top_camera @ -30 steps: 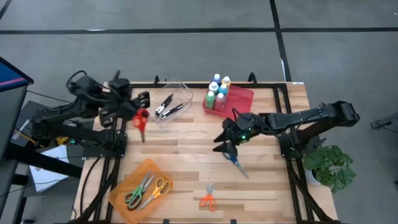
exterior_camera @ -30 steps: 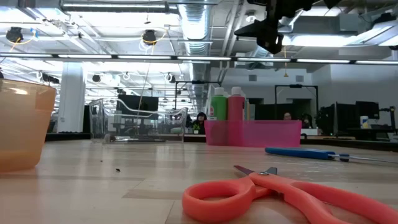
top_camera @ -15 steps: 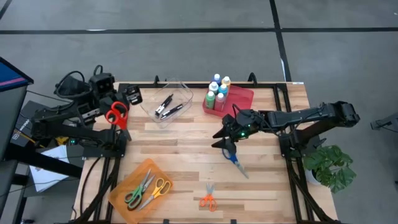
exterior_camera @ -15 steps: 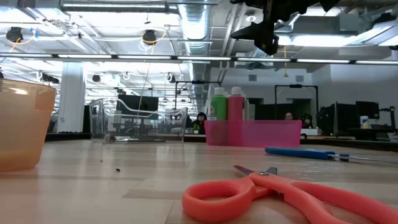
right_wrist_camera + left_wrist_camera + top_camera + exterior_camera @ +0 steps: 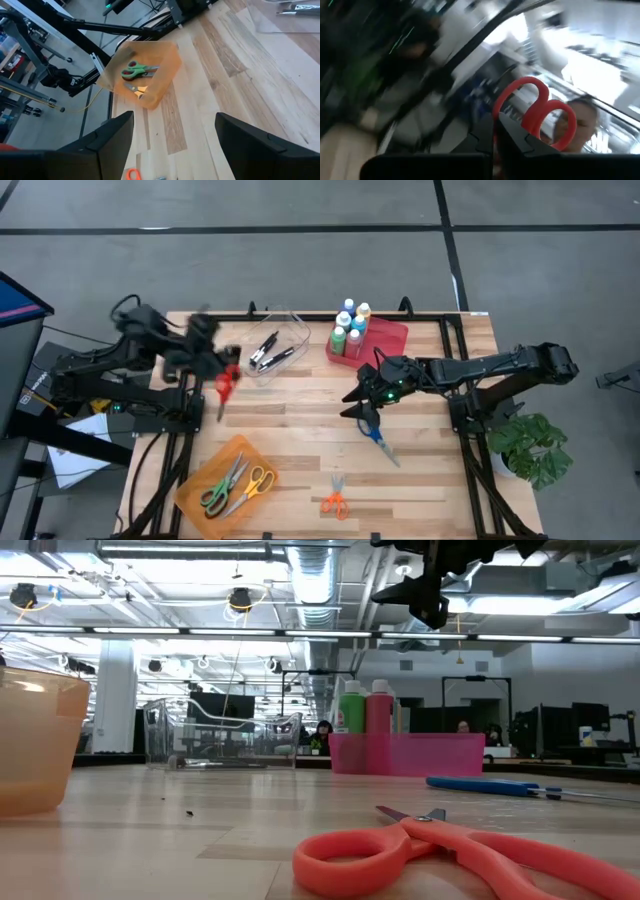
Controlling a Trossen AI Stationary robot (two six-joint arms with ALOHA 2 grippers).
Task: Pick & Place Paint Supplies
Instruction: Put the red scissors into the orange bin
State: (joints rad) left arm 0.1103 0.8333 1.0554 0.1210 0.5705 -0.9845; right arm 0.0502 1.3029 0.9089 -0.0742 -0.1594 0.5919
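Open-plan lab/office: exposed ceiling ducts [image 5: 300, 580], strip lights, monitor desks [image 5: 590, 730], wooden bench [image 5: 300, 420] on concrete floor.

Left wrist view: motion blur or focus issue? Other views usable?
Left wrist view: background smeared in streaks, like motion blur; red scissors in the shut left tool stay readable. High view: left arm blurred too. Low and right wrist views sharp; orange bin crisp.

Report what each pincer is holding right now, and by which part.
The left pincer is shut on the red scissors, gripping just below the handle loops. The right pincer is open above the table, holding nothing.
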